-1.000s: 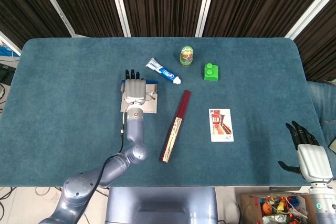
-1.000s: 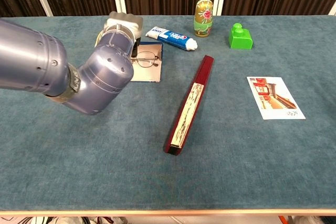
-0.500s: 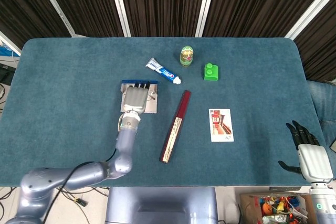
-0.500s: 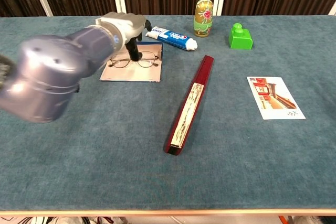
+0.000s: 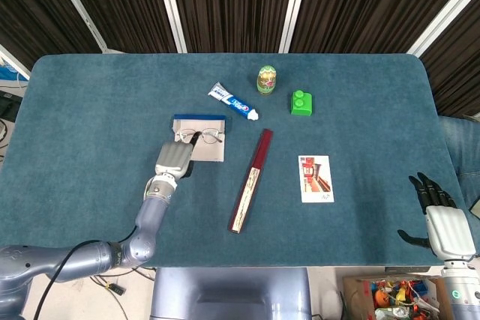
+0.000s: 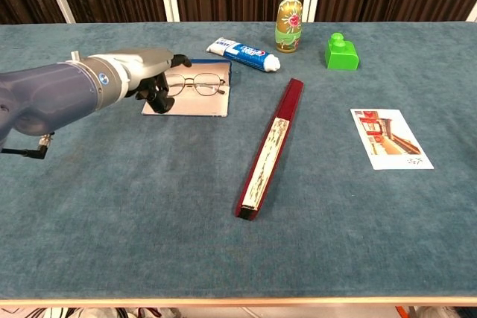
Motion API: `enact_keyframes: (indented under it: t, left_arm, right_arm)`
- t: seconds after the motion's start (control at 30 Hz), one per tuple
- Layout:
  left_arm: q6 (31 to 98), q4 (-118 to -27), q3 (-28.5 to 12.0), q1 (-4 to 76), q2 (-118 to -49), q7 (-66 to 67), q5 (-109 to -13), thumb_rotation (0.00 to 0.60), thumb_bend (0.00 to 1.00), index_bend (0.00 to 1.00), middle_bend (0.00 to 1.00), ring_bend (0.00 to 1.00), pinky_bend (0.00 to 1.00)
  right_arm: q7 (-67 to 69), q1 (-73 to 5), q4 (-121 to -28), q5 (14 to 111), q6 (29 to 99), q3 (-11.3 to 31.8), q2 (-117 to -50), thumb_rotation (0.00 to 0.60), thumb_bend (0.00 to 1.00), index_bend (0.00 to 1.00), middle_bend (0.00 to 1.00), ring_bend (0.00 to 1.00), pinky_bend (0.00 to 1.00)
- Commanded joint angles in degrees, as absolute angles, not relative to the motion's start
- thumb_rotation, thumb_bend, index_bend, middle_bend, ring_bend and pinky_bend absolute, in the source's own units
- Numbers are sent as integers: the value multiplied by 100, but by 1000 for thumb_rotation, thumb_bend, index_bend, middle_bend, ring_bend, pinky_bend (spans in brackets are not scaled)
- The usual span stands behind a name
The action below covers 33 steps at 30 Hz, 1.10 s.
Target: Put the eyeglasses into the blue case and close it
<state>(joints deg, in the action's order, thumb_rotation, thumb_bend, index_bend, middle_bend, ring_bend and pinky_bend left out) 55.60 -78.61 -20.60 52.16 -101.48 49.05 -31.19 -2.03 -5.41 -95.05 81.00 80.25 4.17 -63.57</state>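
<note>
**Glasses in the open case, lid not yet shut**

My left hand (image 6: 153, 72) hangs low at the near-left corner of the blue case (image 5: 199, 146). Its fingers are curled downward and hold nothing; I see no contact with the glasses. Whether a fingertip touches the case edge I cannot tell from either view. My right hand (image 5: 442, 219) sits far off at the table's right edge, fingers apart, holding nothing.

The eyeglasses (image 6: 192, 83) lie inside the open case, on its pale lining, lenses toward the far side. The blue lid strip (image 5: 199, 118) stands along the far edge, so in my judgement the closing step is what remains.

Risks as I assess them:
- The case is light and flat on the blue felt table (image 5: 90, 110). A push on the lid from one hand alone could slide the whole case toward the toothpaste tube (image 5: 235, 102) rather than fold it.
- If a temple arm rests on the rim, the lid could pinch it or refuse to seat. The pictures are too small to confirm the arms lie fully inside.
- My curled fingers sit close to the near corner; a careless lift could tip the case and spill the glasses.

The red folded fan (image 5: 250, 180), the photo card (image 5: 316, 178), the green block (image 5: 302, 103) and the nesting doll (image 5: 266, 79) lie well apart from the case.
</note>
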Motion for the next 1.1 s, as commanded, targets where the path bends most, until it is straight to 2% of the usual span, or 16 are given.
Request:
enact_keyframes:
  t: [0.03,0.43,1.1]
  left_arm:
    - [5522,-7738,-2003,5273,-10216,4834,-3081,600,528,0,756,809,842]
    - [5426,-7121,-2000,5546,-10556,4659,-2746,600,528,0,752,809,842]
    - [5518,-6683,-1930,5726,-10776,4605,-2563,600,528,0,739,808,842]
  right_arm:
    - [-206,-543,-9507,8099,8020,415,-6356,600,41,38,0,89,180]
    - [-202,-542,-9515,8075,8009,418,-6344,600,45,38,0,89,180]
    - [-213,-542,-9515,8072,8009,415,-6345,600,46,38,0,89,180]
